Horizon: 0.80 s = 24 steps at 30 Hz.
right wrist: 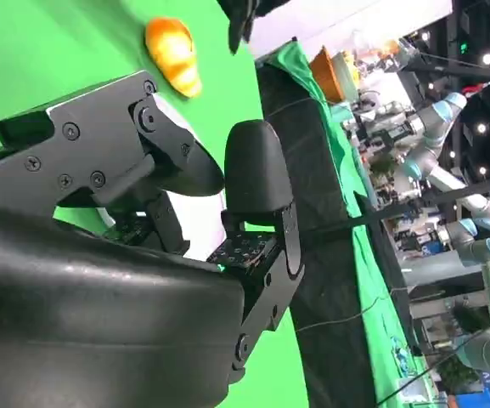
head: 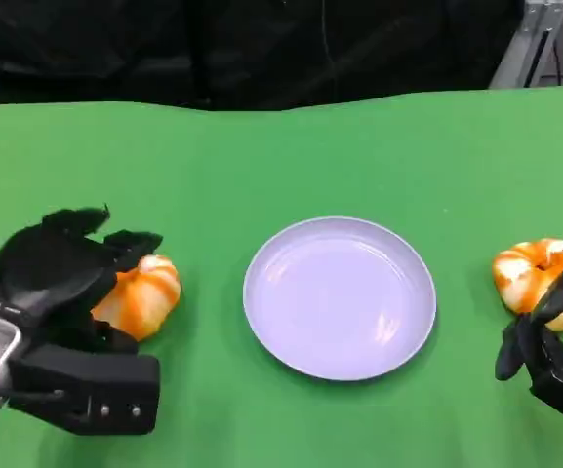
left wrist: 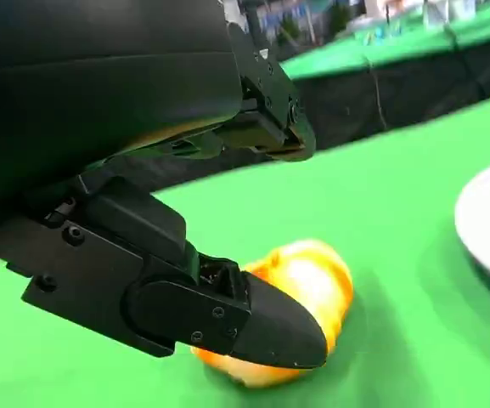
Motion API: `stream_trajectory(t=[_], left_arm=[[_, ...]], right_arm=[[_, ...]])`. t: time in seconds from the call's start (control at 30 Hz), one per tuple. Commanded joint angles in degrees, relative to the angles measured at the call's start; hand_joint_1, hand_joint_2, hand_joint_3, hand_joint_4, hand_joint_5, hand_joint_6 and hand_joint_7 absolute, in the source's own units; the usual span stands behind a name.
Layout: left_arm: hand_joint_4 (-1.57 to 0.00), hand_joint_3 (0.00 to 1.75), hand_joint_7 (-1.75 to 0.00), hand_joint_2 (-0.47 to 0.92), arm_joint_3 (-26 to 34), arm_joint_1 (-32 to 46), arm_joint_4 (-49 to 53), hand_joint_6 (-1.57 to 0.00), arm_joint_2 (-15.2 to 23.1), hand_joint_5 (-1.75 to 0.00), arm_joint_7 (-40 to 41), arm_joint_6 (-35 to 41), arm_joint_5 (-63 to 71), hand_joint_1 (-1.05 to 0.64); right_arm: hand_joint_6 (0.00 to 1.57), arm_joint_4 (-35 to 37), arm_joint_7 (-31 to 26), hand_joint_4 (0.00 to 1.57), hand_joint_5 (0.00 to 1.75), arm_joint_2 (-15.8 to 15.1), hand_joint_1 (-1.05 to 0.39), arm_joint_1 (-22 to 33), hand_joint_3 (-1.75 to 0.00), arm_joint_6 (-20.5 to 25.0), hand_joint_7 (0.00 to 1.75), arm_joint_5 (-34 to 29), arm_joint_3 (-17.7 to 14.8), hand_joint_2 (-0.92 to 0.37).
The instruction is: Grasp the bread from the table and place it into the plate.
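Two orange, pumpkin-shaped breads lie on the green table, one on each side of a pale lilac plate (head: 261,322). My left hand (head: 61,268) hovers over the left bread (head: 149,292), its fingers spread above and beside it. In the left wrist view the thumb lies in front of this bread (left wrist: 308,280) and the fingers (left wrist: 270,119) stand apart above it, leaving a gap. The plate's rim (left wrist: 487,225) is close by. My right hand (head: 549,346) sits just in front of the right bread (head: 535,268), holding nothing. The far bread (right wrist: 172,51) appears in the right wrist view.
The green table (head: 281,166) ends at a black curtain (head: 261,49) along the back. A metal stand (head: 535,39) rises at the back right. Other robot arms (right wrist: 457,170) and tables stand beyond the table in the right wrist view.
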Motion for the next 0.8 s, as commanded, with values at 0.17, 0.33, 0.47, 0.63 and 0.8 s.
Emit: stream_trajectory(t=[0.17, 0.33, 0.47, 0.63, 0.8], left_arm=[[-0.29, 0.34, 0.0, 0.92, -5.59, -6.38, 11.81, -0.39, -0.57, -0.01, 1.79, 2.03, -3.4, -1.05], [-0.31, 0.4, 0.0, 0.92, -7.92, -9.75, 18.6, -0.39, -1.43, -0.01, 3.27, 2.13, -5.27, -1.05], [-0.31, 0.42, 0.0, 0.92, -9.47, -12.35, 23.66, -0.38, -2.26, -0.01, 3.56, 2.11, -6.98, -1.05], [-0.34, 0.43, 0.0, 0.92, -11.33, -14.68, 28.98, -0.38, -3.09, -0.02, 5.22, 1.28, -8.32, -1.04], [-0.39, 0.44, -0.02, 0.92, -13.14, -16.01, 32.72, -0.42, -3.65, -0.03, 7.05, 0.53, -9.24, -0.98]], right_arm=[[0.69, 0.36, 0.15, 0.78, 1.75, -0.52, -0.08, -0.07, -1.11, -1.1, 1.57, -0.28, -0.21, -0.64], [0.7, 0.23, 0.21, 0.78, 1.75, -0.61, -0.08, -0.06, -1.09, -0.63, 1.57, 0.24, -0.46, -0.63], [0.7, 0.25, 0.29, 0.78, 1.75, -0.59, -0.08, -0.08, -1.09, -0.42, 1.56, 0.57, -0.61, -0.63], [0.71, 0.04, 0.11, 0.78, 1.75, -0.48, -0.09, 0.04, -1.09, -0.26, 1.55, 0.57, -0.58, -0.62], [0.71, 0.15, 0.22, 0.78, 1.75, -0.51, -0.09, -0.01, -1.1, -0.57, 1.55, 0.44, -0.55, -0.62]])
